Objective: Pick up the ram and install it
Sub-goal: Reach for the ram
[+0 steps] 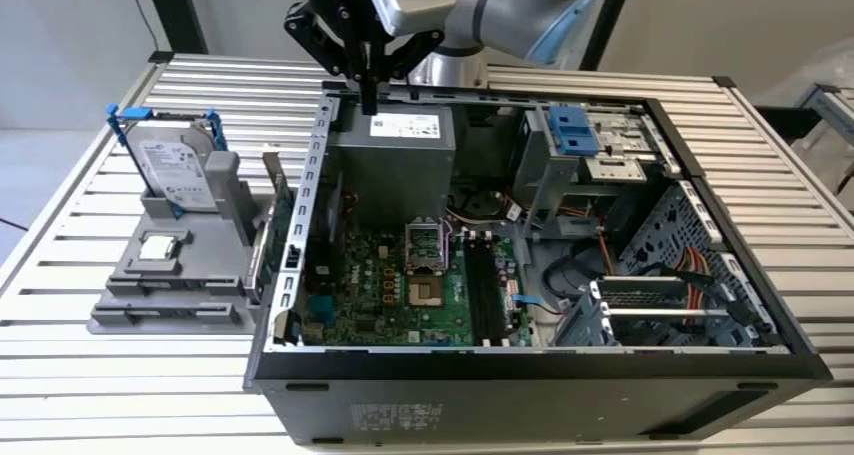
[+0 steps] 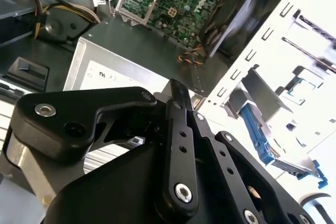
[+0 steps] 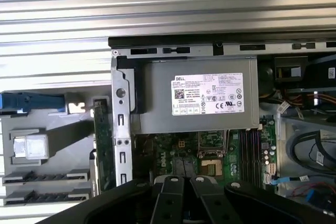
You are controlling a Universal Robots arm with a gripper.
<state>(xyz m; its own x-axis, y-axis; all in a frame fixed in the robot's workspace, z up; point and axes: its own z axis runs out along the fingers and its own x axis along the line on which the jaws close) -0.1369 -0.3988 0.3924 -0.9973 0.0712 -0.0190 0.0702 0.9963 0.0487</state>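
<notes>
Hovering at the exterior view's upper middle, the pincer is shown together and empty; the ram is stood edgewise in its holder, likely for easy pinching.

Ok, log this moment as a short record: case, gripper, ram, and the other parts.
computer case: open, on the slatted table
gripper: shut, holding nothing, above the case's back corner by the power supply
ram: on edge in the grey holder, beside the case's outer wall
hard drive: upright in the holder, blue frame
processor chip: flat on the holder
progress: ram not yet picked up
</notes>
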